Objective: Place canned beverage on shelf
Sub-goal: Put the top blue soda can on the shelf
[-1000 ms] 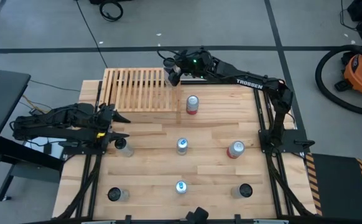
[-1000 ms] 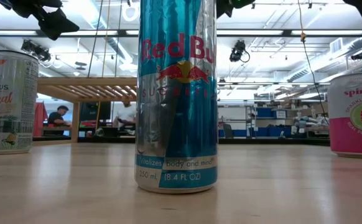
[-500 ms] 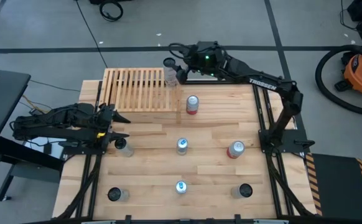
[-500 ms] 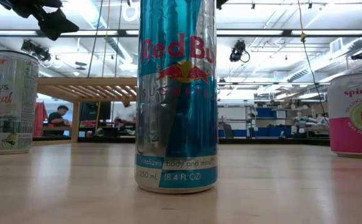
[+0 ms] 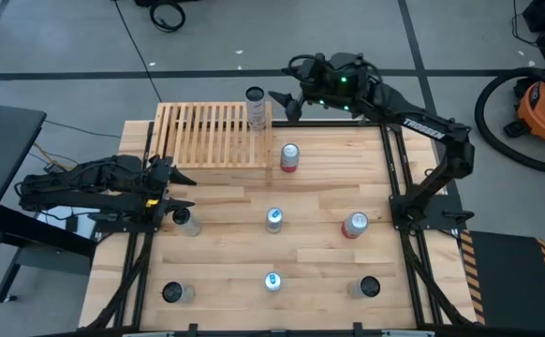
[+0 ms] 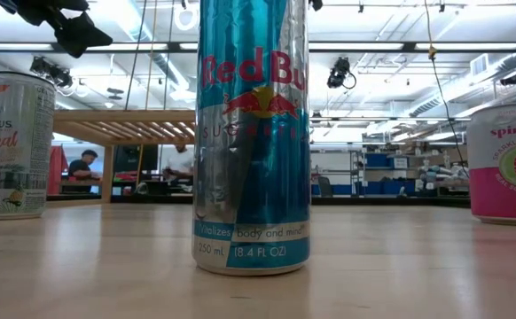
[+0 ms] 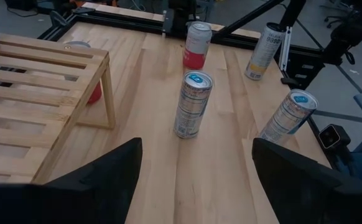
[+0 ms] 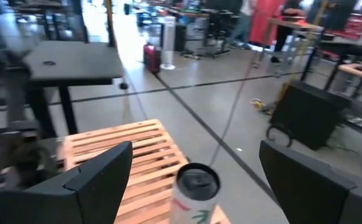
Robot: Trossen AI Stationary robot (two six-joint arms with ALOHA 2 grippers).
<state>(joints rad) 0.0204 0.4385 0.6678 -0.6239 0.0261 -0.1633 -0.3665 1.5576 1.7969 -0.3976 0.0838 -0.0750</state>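
- Nearest the low camera we see a blue can (image 6: 252, 133) upright on the table (image 5: 319, 253), with other cans around it.
- Our left gripper (image 5: 181, 190) waits at the table's left edge, fingers apart and empty.
- Farther back, a can (image 5: 257, 109) stands on the right end of the shelf (image 5: 212, 134).
- Our right gripper (image 5: 284, 103) hangs just beside that can, fingers apart, clear of it.

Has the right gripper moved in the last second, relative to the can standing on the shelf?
Yes. The right gripper, open, has pulled back from the can on the shelf's corner, away toward the table's right side.
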